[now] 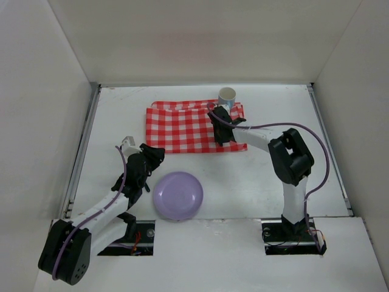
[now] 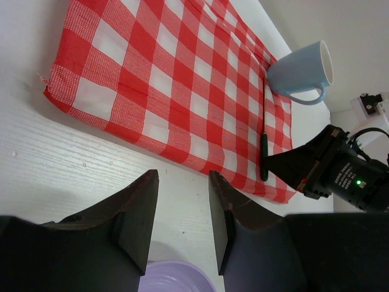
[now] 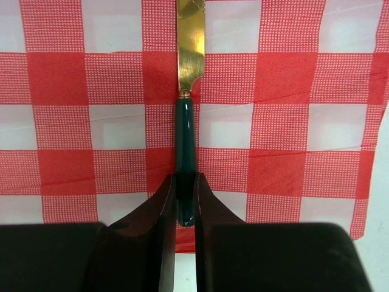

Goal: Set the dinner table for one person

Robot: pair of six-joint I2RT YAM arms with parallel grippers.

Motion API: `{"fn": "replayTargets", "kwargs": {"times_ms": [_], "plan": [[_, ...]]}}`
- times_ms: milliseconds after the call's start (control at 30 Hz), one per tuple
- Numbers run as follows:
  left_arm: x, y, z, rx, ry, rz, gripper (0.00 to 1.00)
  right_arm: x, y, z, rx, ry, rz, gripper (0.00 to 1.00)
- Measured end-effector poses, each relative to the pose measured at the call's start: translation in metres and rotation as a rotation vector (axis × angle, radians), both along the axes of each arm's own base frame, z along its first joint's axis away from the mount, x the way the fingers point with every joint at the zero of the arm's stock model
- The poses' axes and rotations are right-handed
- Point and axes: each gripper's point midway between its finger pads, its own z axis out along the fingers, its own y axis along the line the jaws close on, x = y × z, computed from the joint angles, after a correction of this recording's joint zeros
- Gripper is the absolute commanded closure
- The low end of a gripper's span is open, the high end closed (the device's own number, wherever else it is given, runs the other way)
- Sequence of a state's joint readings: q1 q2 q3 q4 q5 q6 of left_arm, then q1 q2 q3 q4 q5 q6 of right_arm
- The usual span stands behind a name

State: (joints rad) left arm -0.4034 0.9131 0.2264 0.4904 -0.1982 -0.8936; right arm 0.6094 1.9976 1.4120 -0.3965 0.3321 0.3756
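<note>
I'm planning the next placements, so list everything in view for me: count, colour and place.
dinner table: 1, matte white, under everything, grey rails along its sides
checked cloth: 1, red and white, spread flat on the table's far middle
mug: 1, pale blue, upright at the cloth's far edge, near its right corner
knife: 1, gold blade and dark green handle, on or just above the cloth's right part
plate: 1, lavender, on bare table on the near side of the cloth
left hand: 1, black, open and empty, between plate and cloth
right hand: 1, black, shut on the knife's handle end
</note>
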Motion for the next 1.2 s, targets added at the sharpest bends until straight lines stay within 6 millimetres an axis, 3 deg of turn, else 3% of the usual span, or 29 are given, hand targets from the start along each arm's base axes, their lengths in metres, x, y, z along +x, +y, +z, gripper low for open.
{"fn": "replayTargets", "kwargs": {"times_ms": [167, 300, 467, 567, 633, 700, 767, 833, 933, 967, 1067, 1200], "plan": [[0.0, 0.0, 0.0, 0.0, 0.001, 0.001, 0.64, 0.0, 0.001, -0.003, 0.011, 0.005, -0.018, 0.7], [0.0, 0.0, -0.001, 0.0, 0.003, 0.001, 0.64, 0.0, 0.001, 0.0, 0.018, 0.0, -0.024, 0.63], [0.0, 0.0, -0.001, -0.001, 0.004, -0.001, 0.64, -0.002, 0.004, 0.035, 0.063, -0.062, -0.022, 0.52], [0.0, 0.001, -0.001, -0.001, 0.004, 0.002, 0.64, -0.017, 0.007, 0.071, 0.115, -0.126, -0.009, 0.55], [0.0, 0.001, 0.0, 0.001, 0.0, 0.003, 0.66, -0.037, 0.011, 0.091, 0.166, -0.168, 0.008, 0.67], [0.001, 0.002, 0.003, 0.005, -0.01, 0.001, 0.73, -0.064, 0.021, 0.1, 0.23, -0.196, 0.036, 0.86], [0.0, 0.002, 0.006, 0.013, -0.025, -0.003, 0.82, -0.102, 0.039, 0.095, 0.301, -0.193, 0.08, 0.87], [0.0, 0.003, 0.011, 0.029, -0.045, -0.011, 0.86, -0.14, 0.057, 0.078, 0.353, -0.15, 0.137, 0.81], [-0.003, 0.001, 0.018, 0.055, -0.074, -0.023, 0.86, -0.19, 0.075, 0.044, 0.385, -0.054, 0.203, 0.54], [-0.003, 0.001, 0.019, 0.061, -0.08, -0.024, 0.85, -0.201, 0.077, 0.034, 0.383, -0.029, 0.213, 0.5], [-0.005, 0.002, 0.024, 0.081, -0.098, -0.02, 0.78, -0.216, 0.082, 0.017, 0.381, 0.015, 0.22, 0.48], [-0.004, 0.007, 0.027, 0.096, -0.107, 0.005, 0.75, -0.217, 0.09, 0.005, 0.401, 0.037, 0.196, 0.55]]}}
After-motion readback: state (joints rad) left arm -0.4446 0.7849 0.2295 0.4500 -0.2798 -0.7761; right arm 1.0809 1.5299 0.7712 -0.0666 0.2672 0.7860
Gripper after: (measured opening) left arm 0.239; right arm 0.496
